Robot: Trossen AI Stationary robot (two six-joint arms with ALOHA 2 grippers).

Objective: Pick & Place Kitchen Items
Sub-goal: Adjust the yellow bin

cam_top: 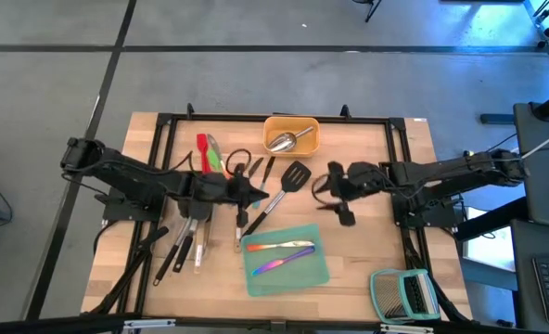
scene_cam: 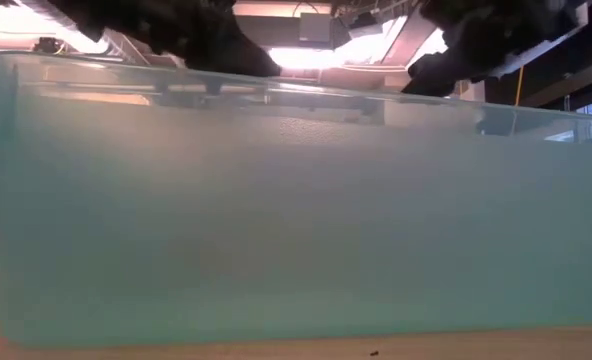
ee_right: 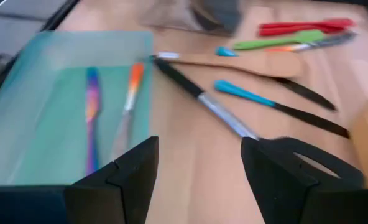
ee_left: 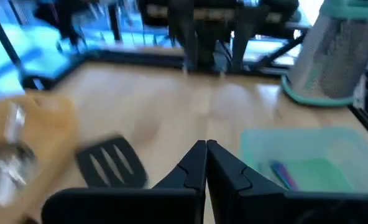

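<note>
The wooden table (cam_top: 367, 269) carries a black frame around its edges, and both dark arms reach in over it from opposite sides. The left gripper (ee_left: 206, 158) hangs above the table's middle with its two fingers pressed together on nothing, while the right gripper (ee_right: 199, 168) hovers near the centre-right with its fingers spread apart and empty. Nearest the front sits the teal tray (cam_top: 286, 259), a shallow translucent plastic rectangle whose wall fills the low view almost entirely (it blocks everything on the table behind it); in it lie two pieces of iridescent cutlery (cam_top: 282, 256), thin and rainbow-sheened, side by side. At the far edge stands the yellow tray (cam_top: 291, 135), holding a shiny steel scoop (cam_top: 285, 141). A green-framed metal grater (cam_top: 404, 294) sits at the front right corner. Between the trays lies the slotted turner (cam_top: 281, 192), its flat black head toward the yellow tray and its steel handle running toward the teal one. Left of it lie a red tool (cam_top: 202, 152) and a green tool (cam_top: 213, 154) close together, with more long-handled utensils (cam_top: 184, 243) partly hidden under the left arm.
</note>
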